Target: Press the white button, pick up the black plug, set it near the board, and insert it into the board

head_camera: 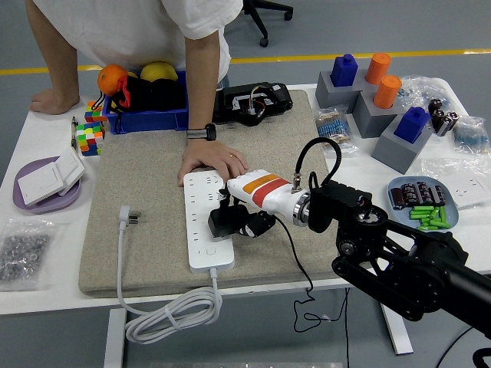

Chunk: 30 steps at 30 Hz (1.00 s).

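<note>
Head view is showing your right hand (239,217) reaching in from the right, its fingers clamped around the black plug (222,222), which is sitting over the white board (205,222) about midway along it, on the grey mat (146,199). I cannot tell whether the prongs are seated yet. A person's hand (211,162) is pressing down on the board's far end, steadying it. You are likely handling a small, rigid, fairly light plug with smooth sides; its trailing black cable (295,264) may be tugging on it. Grip the body's flat sides, clear of the prongs, and press straight down.
</note>
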Available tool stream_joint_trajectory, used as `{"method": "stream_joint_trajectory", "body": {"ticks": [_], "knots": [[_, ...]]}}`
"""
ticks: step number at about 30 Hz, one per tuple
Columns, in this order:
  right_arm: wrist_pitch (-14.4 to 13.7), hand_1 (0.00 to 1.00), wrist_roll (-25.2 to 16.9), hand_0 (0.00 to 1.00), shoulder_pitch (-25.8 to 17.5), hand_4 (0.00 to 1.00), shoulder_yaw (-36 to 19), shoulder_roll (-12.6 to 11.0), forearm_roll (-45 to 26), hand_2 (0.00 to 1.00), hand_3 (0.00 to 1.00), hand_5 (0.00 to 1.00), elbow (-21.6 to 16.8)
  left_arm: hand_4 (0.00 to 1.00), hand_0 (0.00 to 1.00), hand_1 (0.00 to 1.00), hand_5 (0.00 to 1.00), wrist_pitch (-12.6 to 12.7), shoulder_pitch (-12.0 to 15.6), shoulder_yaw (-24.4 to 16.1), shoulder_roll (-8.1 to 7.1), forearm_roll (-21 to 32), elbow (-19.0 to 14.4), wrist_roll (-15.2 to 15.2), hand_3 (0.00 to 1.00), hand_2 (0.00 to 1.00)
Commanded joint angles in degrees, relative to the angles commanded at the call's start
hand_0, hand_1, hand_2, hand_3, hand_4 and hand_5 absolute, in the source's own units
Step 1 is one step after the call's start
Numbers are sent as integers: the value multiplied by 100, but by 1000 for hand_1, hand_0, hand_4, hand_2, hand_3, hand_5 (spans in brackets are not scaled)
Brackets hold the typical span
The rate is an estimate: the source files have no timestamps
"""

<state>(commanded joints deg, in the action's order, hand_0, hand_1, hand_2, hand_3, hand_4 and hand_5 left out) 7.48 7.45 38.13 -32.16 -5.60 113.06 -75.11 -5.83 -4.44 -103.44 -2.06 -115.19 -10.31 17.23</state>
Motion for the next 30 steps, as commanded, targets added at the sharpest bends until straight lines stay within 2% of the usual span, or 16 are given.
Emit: {"method": "stream_joint_trajectory", "body": {"ticks": [19, 30], "knots": [[-60, 427, 12, 376, -4, 837, 68, 68, 133, 443, 532, 2, 78, 505, 779, 730, 473, -19, 15, -47, -15, -110, 0, 14, 763, 684], [-34, 426, 75, 381, 187, 836, 211, 170, 180, 443, 533, 2, 76, 506, 779, 730, 475, -18, 13, -150, -29, -222, 0, 17, 763, 684]]}}
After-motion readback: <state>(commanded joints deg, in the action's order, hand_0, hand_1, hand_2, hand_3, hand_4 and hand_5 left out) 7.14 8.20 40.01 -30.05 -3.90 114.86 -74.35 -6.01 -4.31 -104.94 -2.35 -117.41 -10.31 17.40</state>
